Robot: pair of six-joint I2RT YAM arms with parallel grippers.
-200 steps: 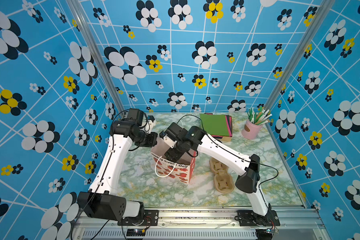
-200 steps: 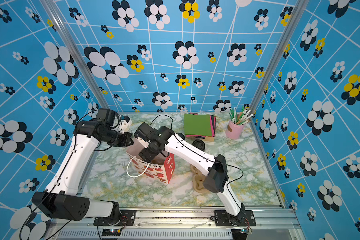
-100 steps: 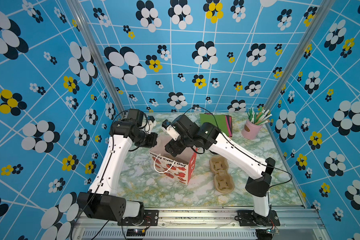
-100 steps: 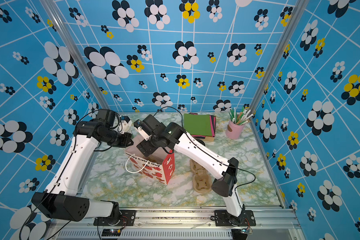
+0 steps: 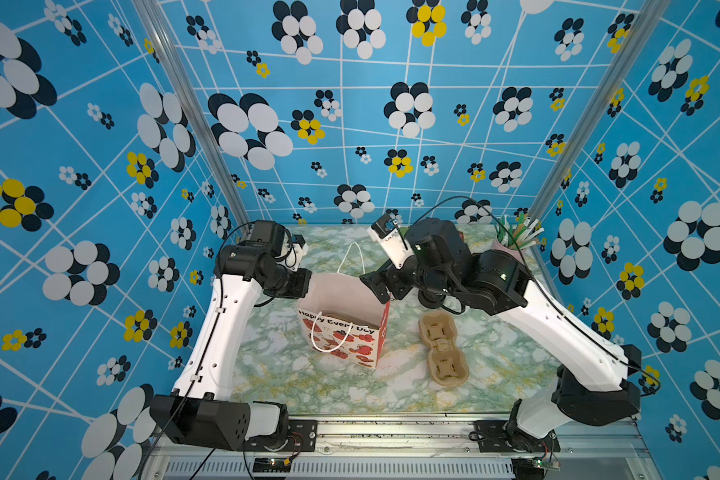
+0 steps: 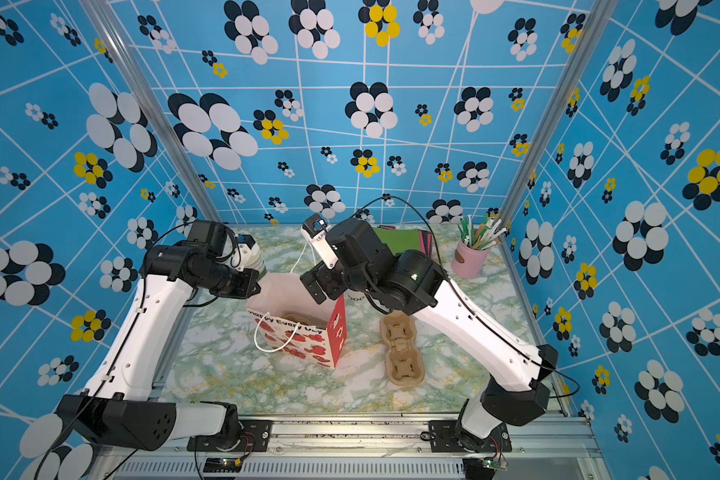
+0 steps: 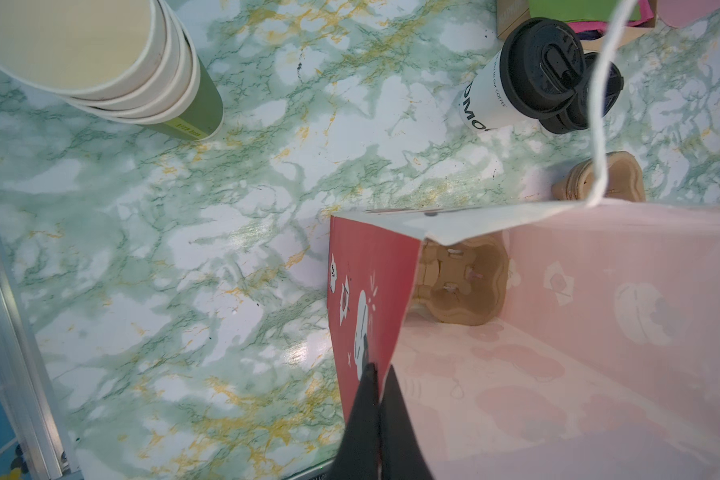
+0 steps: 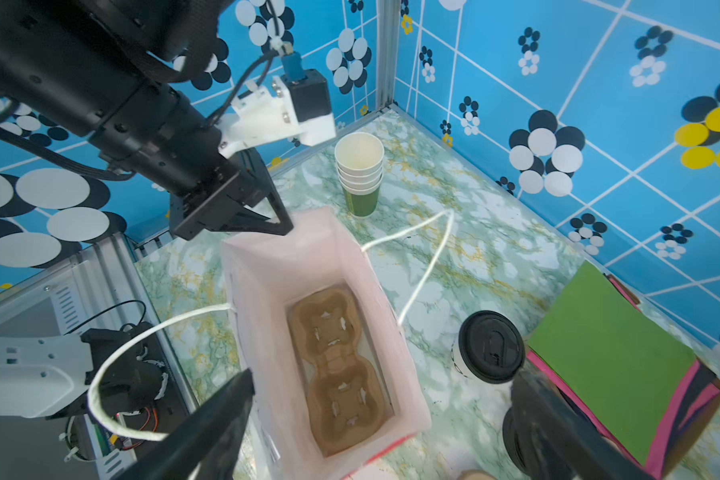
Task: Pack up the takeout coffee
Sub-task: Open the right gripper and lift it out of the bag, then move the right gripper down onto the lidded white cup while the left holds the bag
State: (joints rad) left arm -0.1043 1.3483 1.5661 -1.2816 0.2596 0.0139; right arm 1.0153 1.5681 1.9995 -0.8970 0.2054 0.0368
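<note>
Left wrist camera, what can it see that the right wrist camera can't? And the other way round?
Only the left wrist view shows the red printed side of the paper bag. Only the right wrist view shows the left arm from outside and the right gripper, open. Both show the left gripper shut on the bag's edge, the takeout coffee, the stack of cream-and-green cups and the cardboard carrier inside the bag.

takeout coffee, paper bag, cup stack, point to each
takeout coffee (image 8: 491, 345), right wrist view, black lid
paper bag (image 5: 364, 345), in a top view, printed front
cup stack (image 8: 362, 203), right wrist view, green bottom cup
</note>
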